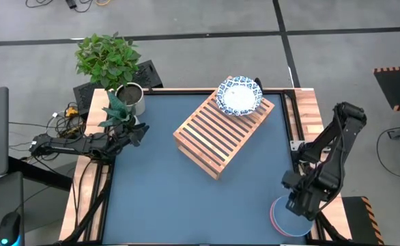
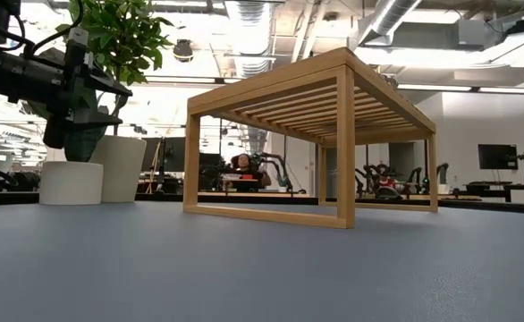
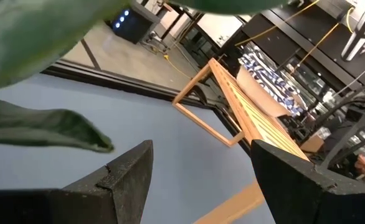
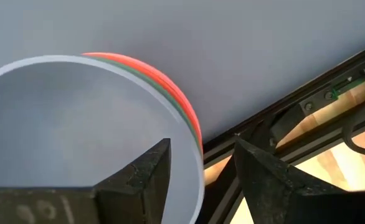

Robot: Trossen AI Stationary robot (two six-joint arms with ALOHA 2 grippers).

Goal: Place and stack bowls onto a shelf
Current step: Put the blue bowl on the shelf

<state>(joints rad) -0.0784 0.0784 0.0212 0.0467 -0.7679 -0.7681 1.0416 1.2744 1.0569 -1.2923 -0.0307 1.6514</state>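
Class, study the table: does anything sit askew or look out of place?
Yes. The patterned bowl overhangs the far corner of the shelf, which itself lies angled to the table edges. Plant leaves crowd the left gripper.

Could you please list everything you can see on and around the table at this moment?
Shelf: one, light-brown slatted wood, middle of the table, set at an angle.
Patterned bowl: one, blue-and-white rim with white centre, on the shelf's far end.
Stack of plain bowls: one stack, pale blue on top with green and pink-red rims beneath, near right corner of the table.
Potted plants: two, green leaves in white pots, far left corner.
Table: one, blue top with wooden edges.
Left gripper: open, empty, beside the potted plants.
Right gripper: open, straddling the rim of the stack of plain bowls.
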